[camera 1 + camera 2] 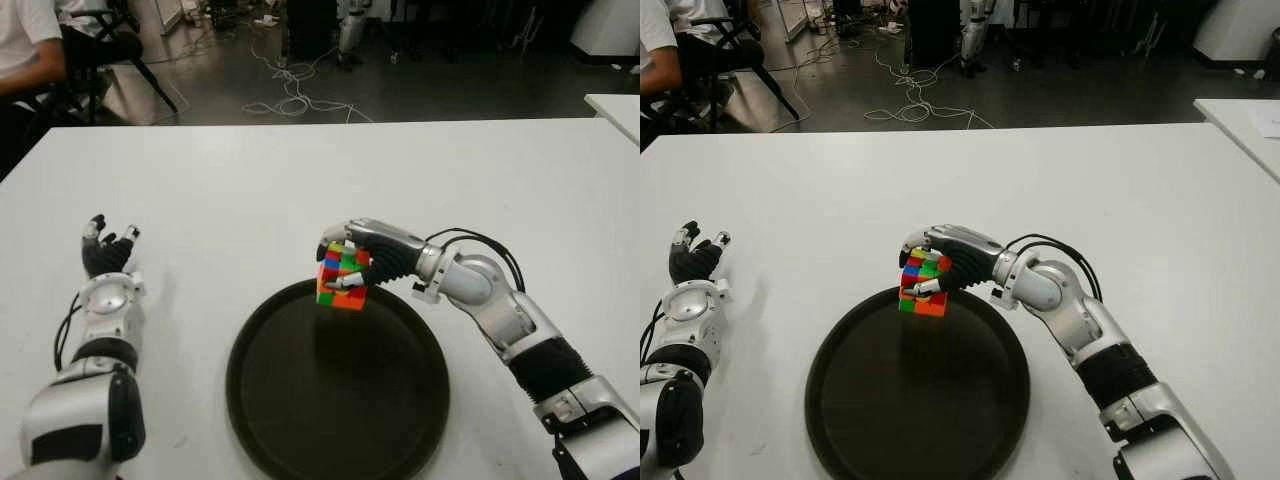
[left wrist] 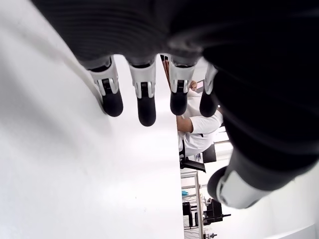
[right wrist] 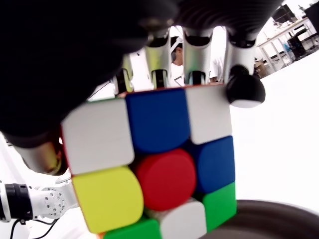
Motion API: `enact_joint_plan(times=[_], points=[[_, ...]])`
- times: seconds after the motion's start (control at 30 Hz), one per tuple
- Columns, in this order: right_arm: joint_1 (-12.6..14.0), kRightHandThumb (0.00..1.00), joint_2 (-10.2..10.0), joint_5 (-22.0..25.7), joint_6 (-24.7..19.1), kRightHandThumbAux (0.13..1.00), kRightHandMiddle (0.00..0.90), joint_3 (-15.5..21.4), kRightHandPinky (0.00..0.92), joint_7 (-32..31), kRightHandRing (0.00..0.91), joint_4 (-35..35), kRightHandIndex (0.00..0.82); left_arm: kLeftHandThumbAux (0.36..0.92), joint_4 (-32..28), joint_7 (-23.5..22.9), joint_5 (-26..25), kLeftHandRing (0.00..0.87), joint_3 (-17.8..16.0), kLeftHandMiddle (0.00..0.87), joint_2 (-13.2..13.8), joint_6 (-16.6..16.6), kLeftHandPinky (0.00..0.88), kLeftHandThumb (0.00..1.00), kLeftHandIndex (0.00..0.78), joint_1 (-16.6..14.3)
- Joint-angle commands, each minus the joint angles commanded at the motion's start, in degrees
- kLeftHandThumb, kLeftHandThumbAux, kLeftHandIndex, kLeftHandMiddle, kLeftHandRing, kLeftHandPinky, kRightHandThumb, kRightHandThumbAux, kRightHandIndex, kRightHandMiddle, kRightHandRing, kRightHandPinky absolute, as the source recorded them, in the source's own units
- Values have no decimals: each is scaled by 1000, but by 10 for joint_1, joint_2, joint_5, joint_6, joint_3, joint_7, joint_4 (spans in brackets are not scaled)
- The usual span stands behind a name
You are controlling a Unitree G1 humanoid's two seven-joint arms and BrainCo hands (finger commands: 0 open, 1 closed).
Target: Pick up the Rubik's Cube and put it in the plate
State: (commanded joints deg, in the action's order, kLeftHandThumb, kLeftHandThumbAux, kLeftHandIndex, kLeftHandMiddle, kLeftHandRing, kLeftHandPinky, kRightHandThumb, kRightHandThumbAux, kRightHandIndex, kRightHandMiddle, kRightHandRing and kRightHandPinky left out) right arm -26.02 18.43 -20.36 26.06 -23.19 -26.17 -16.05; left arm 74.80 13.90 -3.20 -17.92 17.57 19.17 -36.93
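**A:** Our Rubik's Cube (image 1: pixel 342 276) is clamped in the right hand (image 1: pixel 372 256), held over the far rim of the dark round plate (image 1: pixel 300 420). We'd carry it nearer the plate's middle, go low, then let the fingers off gently.

**B:** Agreed. It's a scrambled mix of colours with rounded stickers. Left hand (image 1: pixel 104 256) shows near the table's left edge, fingers loose, holding nothing.

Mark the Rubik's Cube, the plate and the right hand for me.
Rubik's Cube (image 1: pixel 342 280), left eye view, its front face.
Plate (image 1: pixel 330 400), left eye view, bare dark floor.
Right hand (image 1: pixel 375 250), left eye view, back of the hand.
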Motion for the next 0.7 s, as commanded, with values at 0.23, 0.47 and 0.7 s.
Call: enact_joint_plan(times=[0.23,0.47,0.7], points=[[20,708,2,16,0,717,853,-2,851,-22,862,16,438,702,0,-3,1,71,1,72,1,-2,66,0,31,0],[25,706,12,39,-2,717,837,-5,813,-67,835,29,439,706,0,-1,4,71,2,72,1,1,68,0,31,0],[31,705,21,34,3,718,830,-7,815,-79,829,47,439,703,-1,-2,4,80,2,79,1,2,71,0,37,1]])
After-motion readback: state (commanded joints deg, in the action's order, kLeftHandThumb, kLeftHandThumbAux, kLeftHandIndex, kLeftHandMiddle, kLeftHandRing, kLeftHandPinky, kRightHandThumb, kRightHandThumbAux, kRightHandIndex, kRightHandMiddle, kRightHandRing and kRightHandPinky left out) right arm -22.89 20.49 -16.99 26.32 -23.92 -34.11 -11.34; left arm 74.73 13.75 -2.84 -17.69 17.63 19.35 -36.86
